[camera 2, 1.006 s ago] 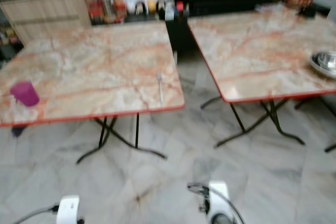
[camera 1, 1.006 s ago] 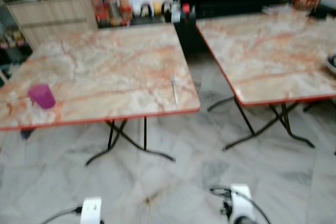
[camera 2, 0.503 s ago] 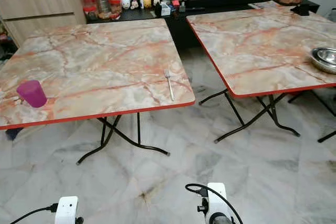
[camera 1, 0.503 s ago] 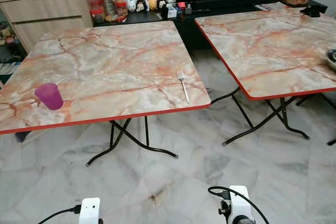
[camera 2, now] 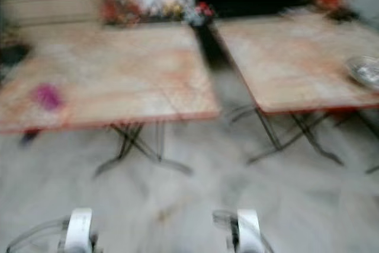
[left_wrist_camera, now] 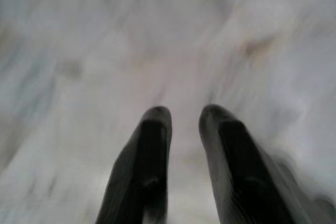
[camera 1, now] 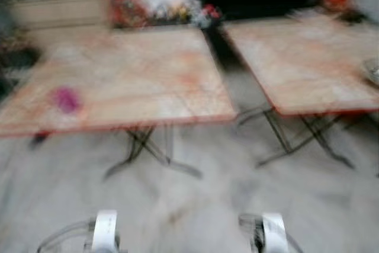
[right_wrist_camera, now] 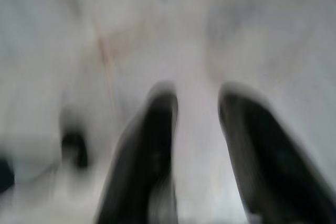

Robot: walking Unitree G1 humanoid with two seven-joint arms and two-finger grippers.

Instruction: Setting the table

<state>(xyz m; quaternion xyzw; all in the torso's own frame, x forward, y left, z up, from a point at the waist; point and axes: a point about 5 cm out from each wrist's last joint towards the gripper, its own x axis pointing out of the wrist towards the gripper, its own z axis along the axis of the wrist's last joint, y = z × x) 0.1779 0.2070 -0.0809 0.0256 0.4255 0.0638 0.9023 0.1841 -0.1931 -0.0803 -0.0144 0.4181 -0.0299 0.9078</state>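
Both arms hang low over the pale marble floor [camera 1: 195, 205]. The left gripper [left_wrist_camera: 181, 116] has its fingers spread, holding nothing; the right gripper [right_wrist_camera: 197, 98] likewise. Beyond, the left table [camera 1: 148, 81] carries a purple cup [camera 1: 65, 99] near its left front edge. The right table [camera 2: 296, 57] holds what appears to be a metal bowl [camera 2: 364, 70] at its right edge; blur obscures detail.

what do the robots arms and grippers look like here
Blurred, but each arm ends in a white wrist block with a looping dark cable. The left gripper and right gripper each have two long, black, round-tipped fingers, seen over pale marble floor.
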